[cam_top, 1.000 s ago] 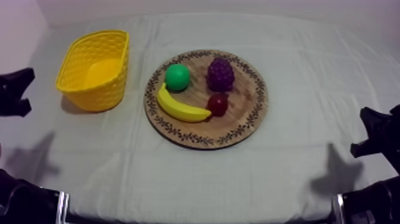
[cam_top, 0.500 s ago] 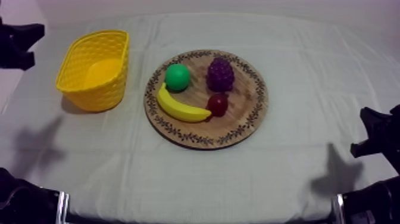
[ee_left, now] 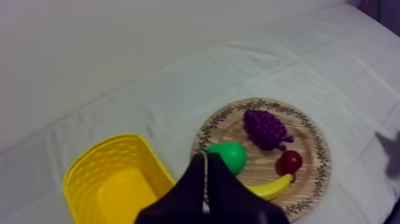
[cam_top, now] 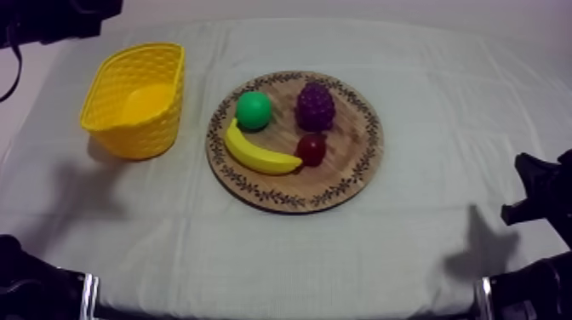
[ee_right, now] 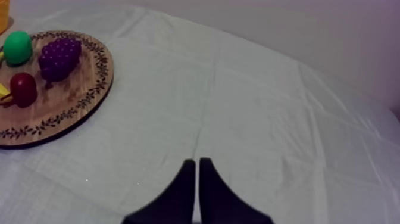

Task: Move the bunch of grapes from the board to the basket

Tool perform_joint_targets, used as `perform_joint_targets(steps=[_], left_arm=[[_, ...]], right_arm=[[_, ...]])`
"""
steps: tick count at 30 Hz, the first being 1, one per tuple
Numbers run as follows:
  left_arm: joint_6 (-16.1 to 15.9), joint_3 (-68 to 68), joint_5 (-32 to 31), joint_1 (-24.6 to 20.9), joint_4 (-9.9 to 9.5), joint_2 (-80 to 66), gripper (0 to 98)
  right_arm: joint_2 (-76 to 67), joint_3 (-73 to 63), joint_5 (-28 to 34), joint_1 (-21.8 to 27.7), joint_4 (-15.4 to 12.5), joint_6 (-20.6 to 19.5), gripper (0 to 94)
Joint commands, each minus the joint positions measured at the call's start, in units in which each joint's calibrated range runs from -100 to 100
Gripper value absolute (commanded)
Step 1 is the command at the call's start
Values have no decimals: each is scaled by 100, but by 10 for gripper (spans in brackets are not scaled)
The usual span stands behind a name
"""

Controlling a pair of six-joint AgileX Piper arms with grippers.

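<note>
bunch of grapes (cam_top: 315, 106) sits on the far part of the wooden board (cam_top: 340, 183), just right of the green pear (cam_top: 254, 110) and just beyond the small red fruit (cam_top: 311, 149), with the banana (cam_top: 255, 153) curving along the near left of the board. the yellow basket (cam_top: 162, 119) stands to the left of the board, apart from it, and nothing lies in it that i can see. the left gripper (ee_left: 206, 159) hangs high near the basket with its fingers pressed together in a narrow wedge and holding nothing; the right gripper (ee_right: 197, 164) is likewise closed on nothing, low over the bare cloth (cam_top: 443, 111) well right of the board. the step in hand looks like the reach toward the grapes, and the task is at its beginning. to do it well, the left arm (the one nearer the basket) should spread its fingers before it descends, come down from above onto the middle of the bunch, and line the fingers so they slip between the grapes and the pear on one side without nudging the red fruit. a grip across the bunch's narrower width seems safest, since the lumpy surface could slip from a shallow pinch.
</note>
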Motion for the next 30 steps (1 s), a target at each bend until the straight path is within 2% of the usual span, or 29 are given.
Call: perform_joint_targets(steps=[1, 10, 30], left_arm=[[35, -402, 221, 207, -16, 286, 0], [25, -1397, 595, 639, -53, 1258, 0], [120, -3248, 490, 1060, -24, 3452, 0]], right_arm=[[0, 3, 4, 0, 0, -1, 5], [0, 3, 4, 0, 0, -1, 5], [0, 3, 4, 0, 0, -1, 5]])
